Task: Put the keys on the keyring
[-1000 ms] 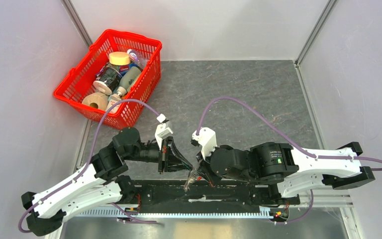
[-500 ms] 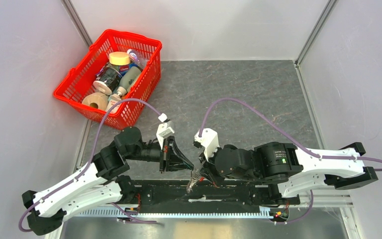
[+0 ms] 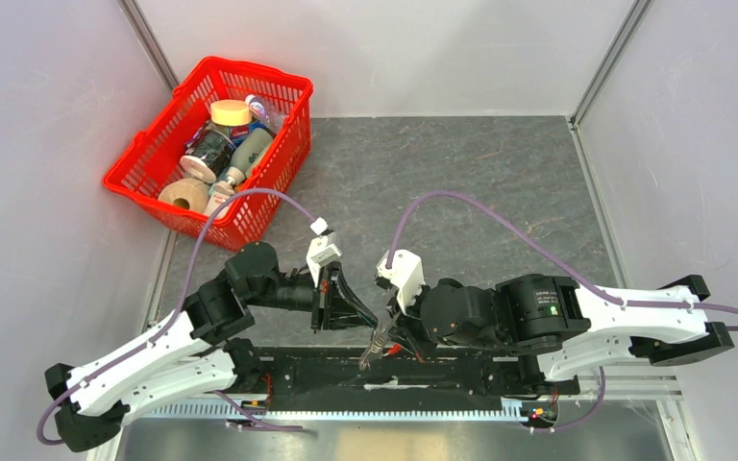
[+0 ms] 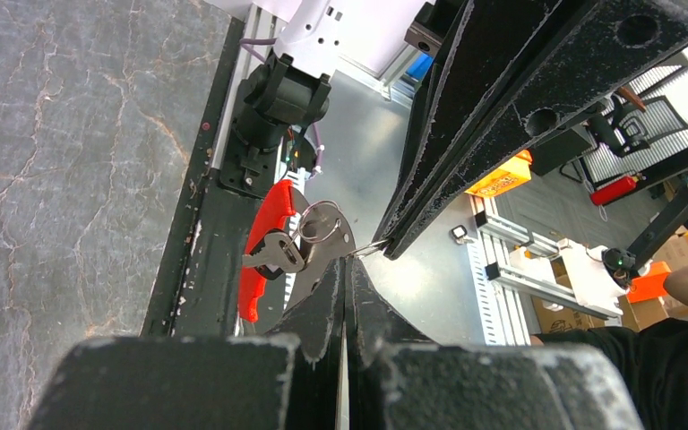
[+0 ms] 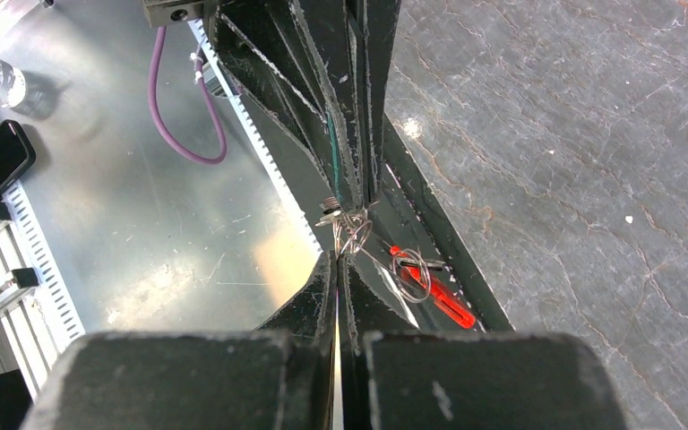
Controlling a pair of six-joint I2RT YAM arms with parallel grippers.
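Status: part-done, est. Left fingers (image 4: pixel 322 309) shut on a key (image 4: pixel 315 269) blade; right fingers (image 5: pixel 309 305) shut on keyring (image 4: pixel 321 222) wire, tip to tip. Second key (image 4: pixel 276 251) and red tag (image 4: pixel 264 242) hang just beyond left tips. Threading looks unfinished.

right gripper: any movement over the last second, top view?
Yes, slightly. The right gripper, shut on the keyring, has drifted right, away from the red basket, and a touch nearer the black rail.
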